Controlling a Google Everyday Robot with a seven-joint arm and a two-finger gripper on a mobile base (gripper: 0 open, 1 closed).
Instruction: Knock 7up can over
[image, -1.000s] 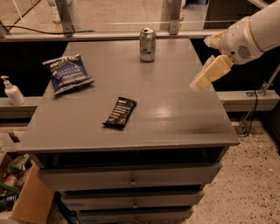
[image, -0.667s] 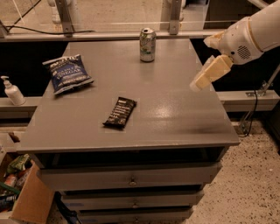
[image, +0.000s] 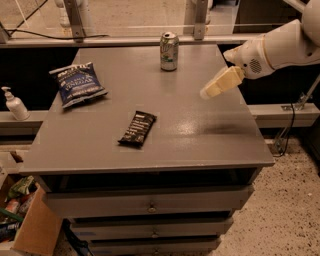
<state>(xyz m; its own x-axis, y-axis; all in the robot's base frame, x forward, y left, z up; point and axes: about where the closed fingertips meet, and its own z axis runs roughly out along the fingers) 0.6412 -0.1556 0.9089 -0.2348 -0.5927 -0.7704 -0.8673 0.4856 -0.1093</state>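
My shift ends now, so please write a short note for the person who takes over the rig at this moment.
Gripper: above the right part of the table, right of the 7up can, not touching it.
7up can: upright near the far edge.
Done: nothing; the can stands.
Left: reach the can and push it over.
Chip bag and dark bar lie further left.

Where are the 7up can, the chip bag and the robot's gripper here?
7up can (image: 169, 52): camera view, middle of its label.
chip bag (image: 77, 84): camera view, centre of its front.
gripper (image: 210, 91): camera view, near its tip, over the table's (image: 200, 145) right side.
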